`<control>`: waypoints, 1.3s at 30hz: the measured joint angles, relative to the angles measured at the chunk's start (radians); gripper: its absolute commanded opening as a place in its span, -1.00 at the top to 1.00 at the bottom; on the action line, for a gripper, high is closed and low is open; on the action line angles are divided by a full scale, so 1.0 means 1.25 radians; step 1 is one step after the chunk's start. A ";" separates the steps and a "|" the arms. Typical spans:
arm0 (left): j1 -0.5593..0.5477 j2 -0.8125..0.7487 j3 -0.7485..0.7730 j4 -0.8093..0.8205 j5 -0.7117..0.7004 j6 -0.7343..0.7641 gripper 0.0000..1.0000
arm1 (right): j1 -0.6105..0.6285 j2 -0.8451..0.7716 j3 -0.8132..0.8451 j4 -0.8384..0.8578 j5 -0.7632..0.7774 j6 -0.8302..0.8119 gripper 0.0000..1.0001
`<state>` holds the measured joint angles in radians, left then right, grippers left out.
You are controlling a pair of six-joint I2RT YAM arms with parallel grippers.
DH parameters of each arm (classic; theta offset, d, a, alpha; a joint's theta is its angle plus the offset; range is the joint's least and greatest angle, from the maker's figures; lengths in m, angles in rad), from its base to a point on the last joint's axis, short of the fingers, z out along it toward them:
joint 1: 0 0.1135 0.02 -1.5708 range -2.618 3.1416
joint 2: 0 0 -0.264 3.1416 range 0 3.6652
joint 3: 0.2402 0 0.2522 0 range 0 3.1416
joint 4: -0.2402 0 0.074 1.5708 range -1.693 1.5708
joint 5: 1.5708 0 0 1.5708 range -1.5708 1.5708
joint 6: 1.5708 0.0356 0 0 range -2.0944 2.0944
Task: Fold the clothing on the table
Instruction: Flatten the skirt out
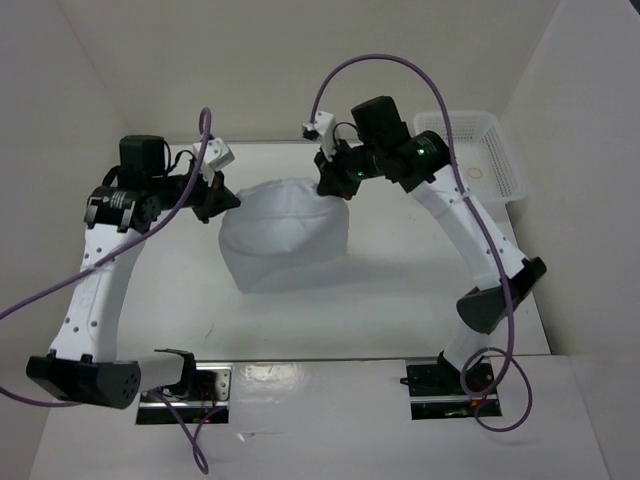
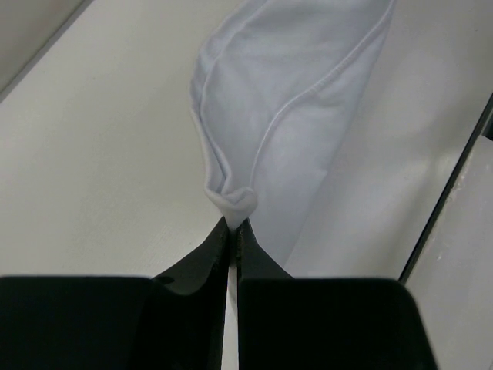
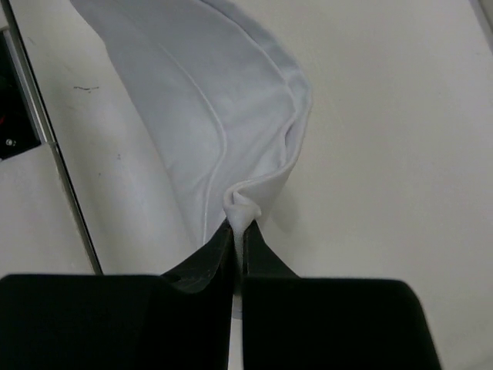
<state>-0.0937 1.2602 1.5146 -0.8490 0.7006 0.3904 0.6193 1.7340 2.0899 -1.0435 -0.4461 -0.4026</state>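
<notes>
Holding the clothing (image 1: 283, 235) raised between my two claws: thin, soft white fabric, wrinkled, with a stitched seam curving near its edge. It hangs in a rounded, pouch-like drape, and its lower part appears to hang above the smooth matte white surface (image 1: 400, 300), near the middle. My left claw (image 2: 233, 225), jaws pressed together, pinches a small bunched fold at one upper corner. My right claw (image 3: 239, 227) is likewise closed on a puckered fold at the opposite corner. Both my arms arch upward and bend inward, wrists facing across the clothing. A white mesh basket (image 1: 495, 150) sits far right.
</notes>
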 measured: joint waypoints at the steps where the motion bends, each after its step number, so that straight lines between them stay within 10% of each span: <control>1: 0.002 -0.019 0.000 -0.007 0.010 0.004 1.00 | -0.004 -0.027 -0.021 0.001 0.007 -0.004 1.00; 18: 0.066 -0.186 -0.102 -0.123 0.185 0.100 1.00 | -0.066 -0.257 -0.219 0.001 -0.109 -0.072 1.00; 39: 0.045 0.413 0.010 0.143 0.080 0.080 0.98 | -0.218 0.254 -0.135 0.200 -0.106 -0.013 1.00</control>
<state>-0.0376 1.7767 1.5276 -0.6701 0.8001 0.4908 0.3466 2.0518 1.9209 -0.7933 -0.5781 -0.4194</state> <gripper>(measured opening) 0.070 0.028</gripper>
